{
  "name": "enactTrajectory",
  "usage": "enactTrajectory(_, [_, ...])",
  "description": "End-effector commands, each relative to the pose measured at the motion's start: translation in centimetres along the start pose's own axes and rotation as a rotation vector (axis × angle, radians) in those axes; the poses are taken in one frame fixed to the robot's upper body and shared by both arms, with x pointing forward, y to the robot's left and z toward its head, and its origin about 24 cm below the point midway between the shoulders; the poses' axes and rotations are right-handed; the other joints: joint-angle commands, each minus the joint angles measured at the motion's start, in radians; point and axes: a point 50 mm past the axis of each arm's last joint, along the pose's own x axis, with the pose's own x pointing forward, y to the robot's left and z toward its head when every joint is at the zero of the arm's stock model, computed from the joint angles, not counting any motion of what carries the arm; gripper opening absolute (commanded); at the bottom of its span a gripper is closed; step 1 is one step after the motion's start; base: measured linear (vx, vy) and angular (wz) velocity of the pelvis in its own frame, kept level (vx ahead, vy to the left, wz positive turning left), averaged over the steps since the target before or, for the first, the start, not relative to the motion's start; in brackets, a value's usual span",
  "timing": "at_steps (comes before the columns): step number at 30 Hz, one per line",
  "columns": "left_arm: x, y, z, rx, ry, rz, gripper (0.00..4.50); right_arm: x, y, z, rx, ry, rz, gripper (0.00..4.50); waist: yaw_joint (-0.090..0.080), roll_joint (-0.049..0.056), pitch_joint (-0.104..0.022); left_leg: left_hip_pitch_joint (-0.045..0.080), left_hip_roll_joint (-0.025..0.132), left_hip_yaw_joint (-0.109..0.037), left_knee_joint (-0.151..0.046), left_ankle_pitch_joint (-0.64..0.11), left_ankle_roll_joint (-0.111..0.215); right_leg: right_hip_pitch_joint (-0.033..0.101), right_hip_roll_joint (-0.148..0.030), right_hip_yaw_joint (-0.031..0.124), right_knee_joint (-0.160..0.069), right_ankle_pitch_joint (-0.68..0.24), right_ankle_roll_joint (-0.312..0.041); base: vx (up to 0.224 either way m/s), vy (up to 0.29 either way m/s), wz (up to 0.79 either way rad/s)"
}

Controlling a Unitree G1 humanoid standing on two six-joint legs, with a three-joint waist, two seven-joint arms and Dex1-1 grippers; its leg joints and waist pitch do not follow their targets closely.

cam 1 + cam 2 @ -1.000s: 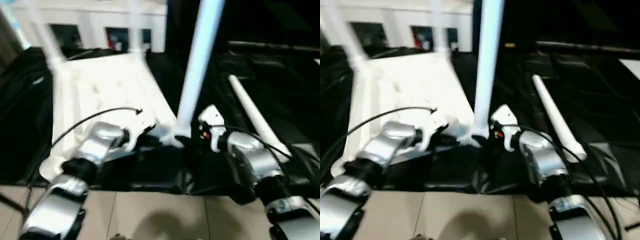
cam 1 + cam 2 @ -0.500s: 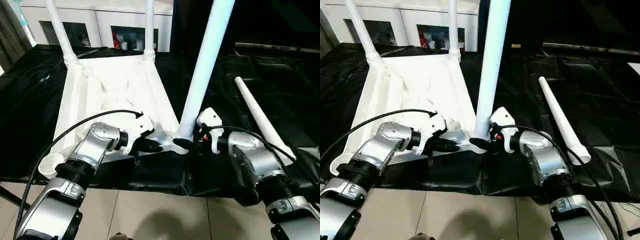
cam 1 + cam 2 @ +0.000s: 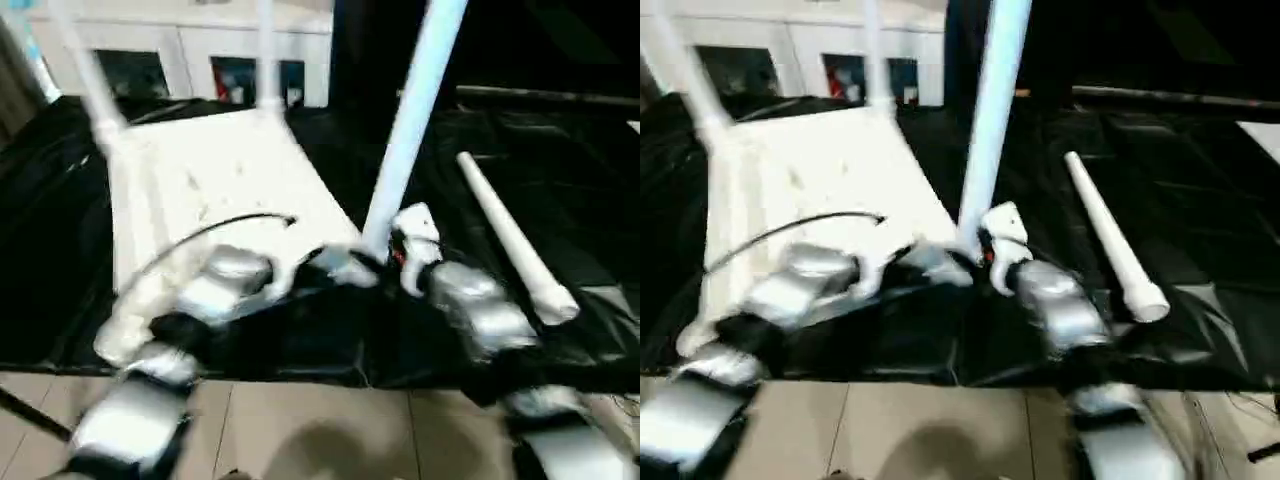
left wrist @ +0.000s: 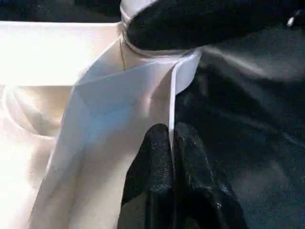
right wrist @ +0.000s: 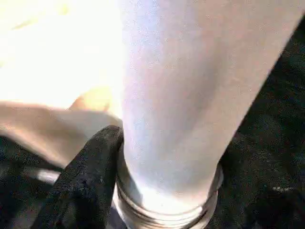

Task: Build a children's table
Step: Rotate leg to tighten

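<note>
On the black sheet (image 3: 560, 200) lies the white tabletop (image 3: 200, 180), underside up, with 2 legs (image 3: 268, 60) standing in its far corner sockets. At its near right corner a 3rd leg (image 3: 410, 120) stands tilted in the socket; the right gripper (image 5: 143, 191) is clamped around this leg's base. The left gripper (image 4: 172, 157), fingers together, pinches the tabletop's thin side wall just beside that socket. Right of the tabletop, a 4th leg (image 3: 505, 235) lies loose.

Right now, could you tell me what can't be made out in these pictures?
- Right gripper: second finger hidden behind the leg, right wrist view.
- Leg's threaded base: seating in the socket cut off by the edge.
- Tabletop ribs: blurred, eye views.
</note>
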Motion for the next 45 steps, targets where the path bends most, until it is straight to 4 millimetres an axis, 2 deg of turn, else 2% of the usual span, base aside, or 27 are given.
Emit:
enactTrajectory(1, [1.0, -0.3, 1.1, -0.072, -0.073, 0.081, 0.00, 0.1, 0.3, -3.3, 0.126, 0.124, -0.141, 2.66, -0.004, -0.001, -0.065, 0.013, 0.014, -0.007, -0.072, -0.289, -0.010, 0.038, -0.054, 0.042, -0.091, -0.446, -0.148, 0.000, 0.000, 0.00])
enactTrajectory(2, [1.3, -0.6, 1.3, -0.069, -0.076, 0.076, 0.00, 0.3, 0.7, -3.1, 0.133, 0.115, -0.151, 2.66, -0.004, -0.004, -0.066, 0.013, 0.015, -0.008, -0.073, -0.293, -0.009, 0.039, -0.054, 0.040, -0.094, -0.438, -0.146, 0.000, 0.000, 0.00])
enactTrajectory(3, [1.5, -0.8, 1.4, -0.064, -0.078, 0.074, 0.00, 0.6, 1.0, -3.0, 0.135, 0.107, -0.154, 2.66, -0.005, 0.002, -0.066, 0.014, 0.015, -0.009, -0.074, -0.297, -0.008, 0.039, -0.052, 0.040, -0.092, -0.427, -0.148, 0.000, 0.000, 0.00])
enactTrajectory(4, [1.7, -0.9, 1.5, -0.061, -0.079, 0.074, 0.00, 0.7, 1.3, -2.9, 0.137, 0.102, -0.156, 2.66, -0.008, 0.000, -0.065, 0.012, 0.015, -0.008, -0.074, -0.302, -0.005, 0.039, -0.051, 0.040, -0.093, -0.420, -0.149, 0.000, 0.000, 0.00])
enactTrajectory(9, [1.7, -0.8, 1.6, -0.036, -0.075, 0.062, 0.00, 1.5, 2.2, -1.8, 0.094, 0.058, -0.128, 2.66, -0.014, 0.000, -0.065, 0.009, 0.011, -0.008, -0.074, -0.321, 0.009, 0.041, -0.050, 0.039, -0.095, -0.421, -0.149, 0.000, 0.000, 0.00])
enactTrajectory(10, [1.5, -0.6, 1.5, -0.029, -0.076, 0.064, 0.00, 1.5, 2.1, -1.3, 0.127, 0.030, -0.111, 3.01, -0.013, 0.000, -0.066, 0.010, 0.012, -0.008, -0.074, -0.319, 0.009, 0.042, -0.051, 0.039, -0.095, -0.422, -0.148, 0.000, 0.000, 0.00])
enactTrajectory(11, [1.3, -0.4, 1.4, -0.023, -0.077, 0.065, 0.00, 1.5, 1.9, -1.0, 0.137, 0.007, -0.108, 3.01, -0.013, -0.002, -0.066, 0.008, 0.013, -0.008, -0.074, -0.314, 0.015, 0.043, -0.053, 0.040, -0.095, -0.422, -0.148, 0.000, 0.000, 0.00])
enactTrajectory(12, [0.9, 0.0, 1.3, -0.013, -0.079, 0.063, 0.00, 1.4, 1.5, -0.5, 0.108, -0.015, -0.088, 3.36, -0.012, -0.001, -0.066, 0.009, 0.014, -0.009, -0.075, -0.313, 0.015, 0.043, -0.053, 0.039, -0.094, -0.421, -0.149, 0.000, 0.000, 0.00])
enactTrajectory(14, [0.5, 0.2, 1.1, -0.013, -0.079, 0.059, 0.00, 1.3, 1.2, 0.0, 0.071, -0.026, -0.070, 3.39, -0.012, -0.001, -0.068, 0.008, 0.015, -0.008, -0.075, -0.307, 0.021, 0.044, -0.052, 0.040, -0.091, -0.396, -0.155, 0.000, 0.000, 0.00])
enactTrajectory(16, [0.2, 0.4, 0.9, 0.002, -0.079, 0.048, 0.00, 1.2, 0.8, 0.4, 0.033, -0.035, -0.046, 3.70, -0.011, -0.002, -0.068, 0.005, 0.014, -0.007, -0.074, -0.287, 0.026, 0.046, -0.051, 0.040, -0.087, -0.365, -0.168, 0.000, 0.000, 0.00])
enactTrajectory(17, [0.2, 0.4, 0.9, 0.002, -0.079, 0.048, 0.00, 1.2, 0.8, 0.4, 0.033, -0.035, -0.046, 3.70, -0.011, -0.002, -0.068, 0.005, 0.014, -0.006, -0.073, -0.283, 0.027, 0.047, -0.052, 0.041, -0.087, -0.361, -0.172, 0.000, 0.000, 0.00])
enactTrajectory(18, [-0.7, 0.9, 0.2, 0.026, -0.063, 0.040, 0.00, 0.5, 0.0, 1.1, -0.037, -0.021, 0.081, 3.70, -0.008, -0.016, -0.068, 0.001, 0.014, -0.005, -0.072, -0.264, 0.040, 0.053, -0.052, 0.039, -0.086, -0.359, -0.172, 0.000, 0.000, 0.00])
enactTrajectory(20, [-0.9, 1.1, 0.1, 0.025, -0.064, 0.037, 0.00, 0.2, -0.1, 1.3, -0.057, -0.017, 0.122, 3.70, -0.005, -0.011, -0.068, 0.001, 0.015, -0.004, -0.071, -0.250, 0.047, 0.052, -0.054, 0.041, -0.084, -0.354, -0.168, 0.000, 0.000, 0.00])
enactTrajectory(22, [-1.5, 1.2, -0.2, 0.031, -0.074, 0.002, 0.00, -1.0, -0.6, 1.5, -0.131, 0.002, 0.254, 3.70, -0.002, -0.014, -0.068, 0.001, 0.015, -0.003, -0.070, -0.234, 0.059, 0.054, -0.051, 0.041, -0.084, -0.346, -0.159, 0.000, 0.000, 0.00])
enactTrajectory(23, [-1.5, 1.2, -0.2, 0.031, -0.074, 0.002, 0.00, -1.0, -0.6, 1.5, -0.131, 0.002, 0.254, 3.70, -0.001, -0.013, -0.068, 0.000, 0.017, -0.004, -0.070, -0.228, 0.060, 0.055, -0.052, 0.041, -0.082, -0.337, -0.162, 0.000, 0.000, 0.00])
enactTrajectory(29, [-3.1, 0.2, -0.6, 0.077, -0.110, -0.211, 0.00, -3.3, -0.9, 1.3, -0.222, 0.074, 0.473, 3.70, 0.000, -0.011, -0.068, 0.002, 0.022, -0.003, -0.070, -0.212, 0.064, 0.053, -0.053, 0.043, -0.074, -0.285, -0.206, 0.000, 0.000, 0.00])
enactTrajectory(31, [-3.4, 0.0, -0.8, 0.087, -0.101, -0.244, 0.00, -3.4, -0.9, 1.2, -0.228, 0.090, 0.498, 3.70, 0.001, -0.007, -0.069, 0.004, 0.024, -0.002, -0.069, -0.216, 0.059, 0.051, -0.052, 0.043, -0.071, -0.281, -0.215, 0.000, 0.000, 0.00])
enactTrajectory(33, [-3.5, -0.1, -0.9, 0.090, -0.098, -0.258, 0.00, -3.5, -0.8, 1.1, -0.236, 0.099, 0.513, 3.70, 0.003, -0.009, -0.069, 0.006, 0.025, -0.001, -0.070, -0.217, 0.056, 0.049, -0.052, 0.044, -0.071, -0.279, -0.217, 0.000, 0.000, 0.00])
enactTrajectory(36, [-3.8, -0.1, -1.0, 0.088, -0.096, -0.270, 0.00, -3.5, -0.7, 1.0, -0.242, 0.113, 0.518, 3.70, 0.017, -0.008, -0.070, 0.009, 0.027, -0.001, -0.071, -0.210, 0.044, 0.048, -0.054, 0.045, -0.067, -0.264, -0.217, 0.000, 0.000, 0.00])
enactTrajectory(39, [-4.1, -0.2, -1.0, 0.086, -0.093, -0.279, 0.00, -3.5, -0.6, 1.0, -0.237, 0.118, 0.522, 3.70, 0.018, -0.008, -0.071, 0.007, 0.027, -0.001, -0.071, -0.199, 0.038, 0.051, -0.054, 0.047, -0.062, -0.235, -0.219, 0.000, 0.000, 0.00])
enactTrajectory(45, [-4.2, -0.3, -1.2, 0.080, -0.087, -0.287, 0.00, -3.5, -0.7, 0.8, -0.217, 0.117, 0.530, 3.04, 0.018, -0.009, -0.072, 0.006, 0.024, 0.001, -0.067, -0.176, 0.048, 0.052, -0.052, 0.047, -0.059, -0.203, -0.224, 0.000, 0.000, 0.00])
